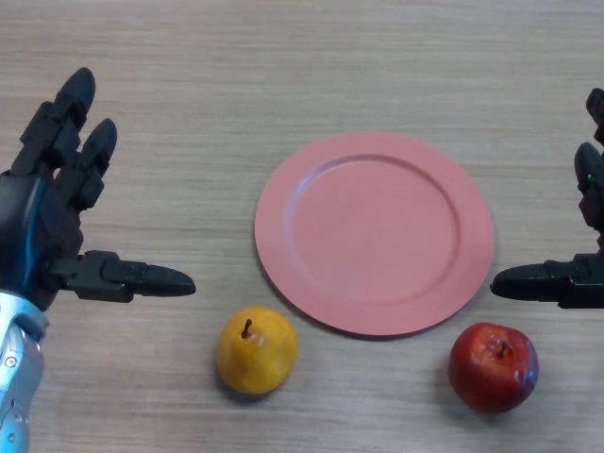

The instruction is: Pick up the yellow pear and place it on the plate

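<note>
Left hand (42,222) spread — yellow pear (257,350) near

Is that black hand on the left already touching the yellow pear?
Apart. In the head view, the left hand sits open with its thumb pointing toward the plate, and bare table shows between the thumb tip and the yellow pear below it.

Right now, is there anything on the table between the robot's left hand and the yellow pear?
No. In the head view, only bare wooden table lies between the open left hand and the yellow pear.
</note>
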Motion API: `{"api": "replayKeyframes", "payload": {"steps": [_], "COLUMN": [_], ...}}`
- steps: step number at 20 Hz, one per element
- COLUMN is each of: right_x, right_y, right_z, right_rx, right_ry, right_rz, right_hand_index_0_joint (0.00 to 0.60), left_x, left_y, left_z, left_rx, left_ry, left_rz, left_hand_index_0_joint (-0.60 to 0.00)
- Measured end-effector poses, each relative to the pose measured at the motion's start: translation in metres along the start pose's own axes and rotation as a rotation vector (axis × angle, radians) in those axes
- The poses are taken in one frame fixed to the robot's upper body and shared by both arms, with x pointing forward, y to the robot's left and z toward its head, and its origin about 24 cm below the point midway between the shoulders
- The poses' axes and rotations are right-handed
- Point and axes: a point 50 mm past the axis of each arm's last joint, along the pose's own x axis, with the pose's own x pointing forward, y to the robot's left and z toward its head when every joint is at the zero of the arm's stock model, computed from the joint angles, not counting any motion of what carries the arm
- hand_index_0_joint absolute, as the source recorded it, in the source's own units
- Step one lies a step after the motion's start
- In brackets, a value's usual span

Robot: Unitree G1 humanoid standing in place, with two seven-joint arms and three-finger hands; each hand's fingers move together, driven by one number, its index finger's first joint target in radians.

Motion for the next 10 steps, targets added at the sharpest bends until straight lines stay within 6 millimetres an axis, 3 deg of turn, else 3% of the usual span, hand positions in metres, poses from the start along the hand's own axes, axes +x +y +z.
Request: {"api": "replayKeyframes", "payload": {"steps": [10], "right_x": [-0.0021], "right_y": [0.0019], "right_z": [0.0053], "right_rx": [-0.02], "right_ry": [-0.023], "right_rz": [0.002], "right_hand_index_0_joint": [0.0], "left_x": [-0.0029], "left_y": [-0.001], "left_z": [-0.0025], "left_rx": [0.004], "left_ry": [0.026], "left_rz": [-0.024], "left_hand_index_0_joint": [0.0]}}
